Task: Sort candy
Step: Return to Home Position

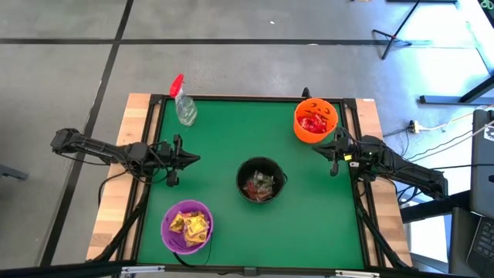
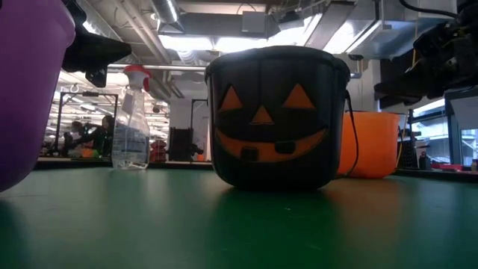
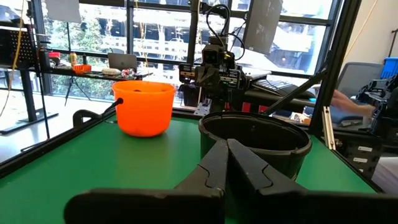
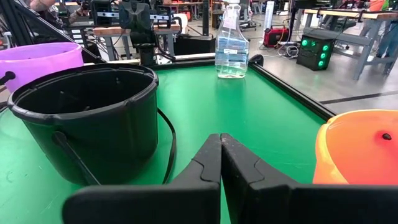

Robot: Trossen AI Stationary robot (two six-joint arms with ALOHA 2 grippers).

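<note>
A black pumpkin-face bucket (image 1: 261,180) stands mid-table with mixed candy (image 1: 259,185) inside. An orange bowl (image 1: 316,119) at the far right holds red candy (image 1: 312,123). A purple bowl (image 1: 186,226) near the front left holds yellow candy (image 1: 190,223). My left gripper (image 1: 198,159) hovers shut at the table's left, pointing at the black bucket (image 3: 255,140). My right gripper (image 1: 314,149) hovers shut at the right, beside the orange bowl (image 4: 357,155). Neither holds anything.
A clear spray bottle with a red top (image 1: 183,103) stands at the far left of the green mat (image 1: 224,131). Black rails (image 1: 364,208) frame the mat. Bare mat lies between the bucket and both grippers.
</note>
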